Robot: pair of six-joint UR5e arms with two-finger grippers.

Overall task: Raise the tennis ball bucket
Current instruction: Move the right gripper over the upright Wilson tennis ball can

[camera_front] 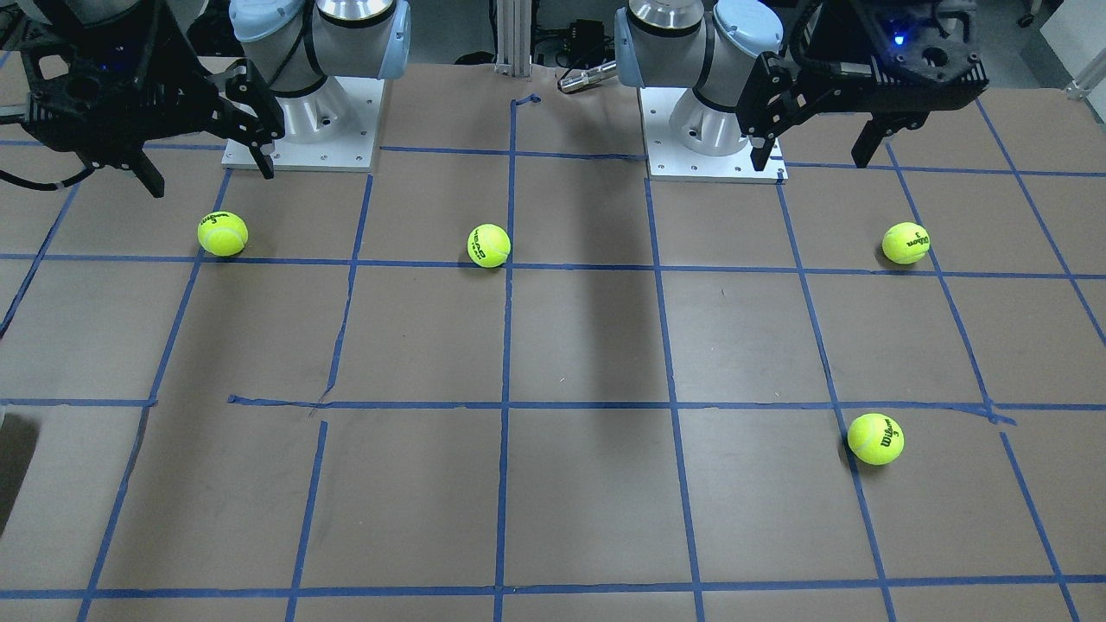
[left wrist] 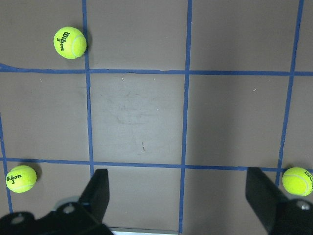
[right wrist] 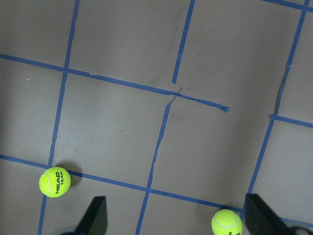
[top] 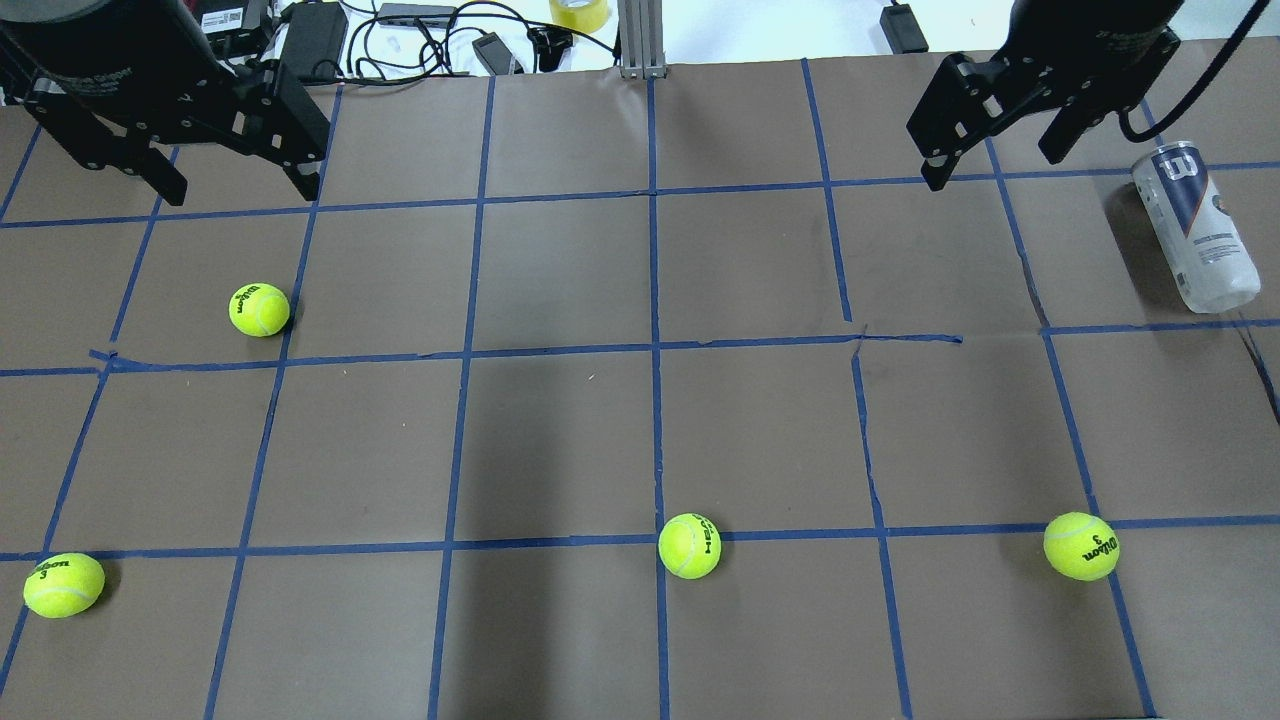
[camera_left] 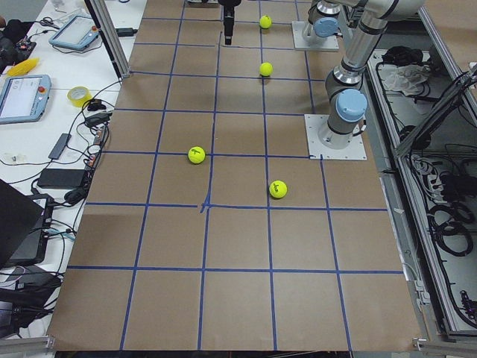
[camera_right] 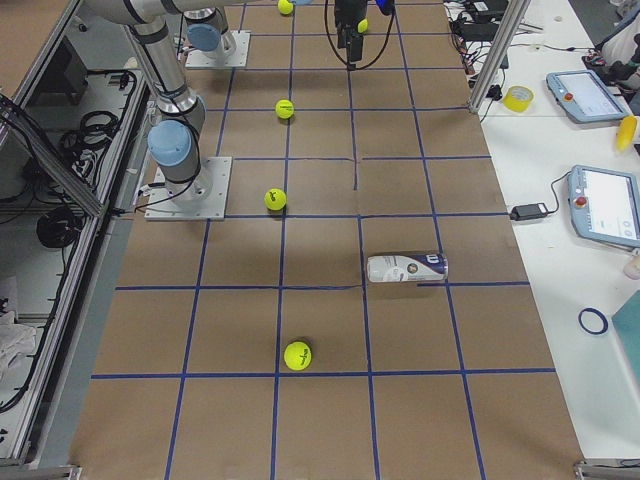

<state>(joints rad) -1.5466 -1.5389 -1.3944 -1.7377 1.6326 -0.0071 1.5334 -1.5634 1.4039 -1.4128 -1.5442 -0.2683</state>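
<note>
Tennis ball bucket [top: 1195, 230] lies on side, far right of counter [top: 560, 430], near our right claw [top: 992, 165]; it and left claw [top: 240, 190] gape wide, empty. Risk: smooth tube rolls away if we pinch off-centre.

Table [top: 560, 280] — bucket [top: 1195, 230], five tennis balls [top: 689, 546]

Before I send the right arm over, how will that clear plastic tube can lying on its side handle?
The clear plastic tube can lies on its side, so a sideways nudge would probably roll it. No balls show inside, so it is likely light. Its smooth wall may slip or flex.
</note>
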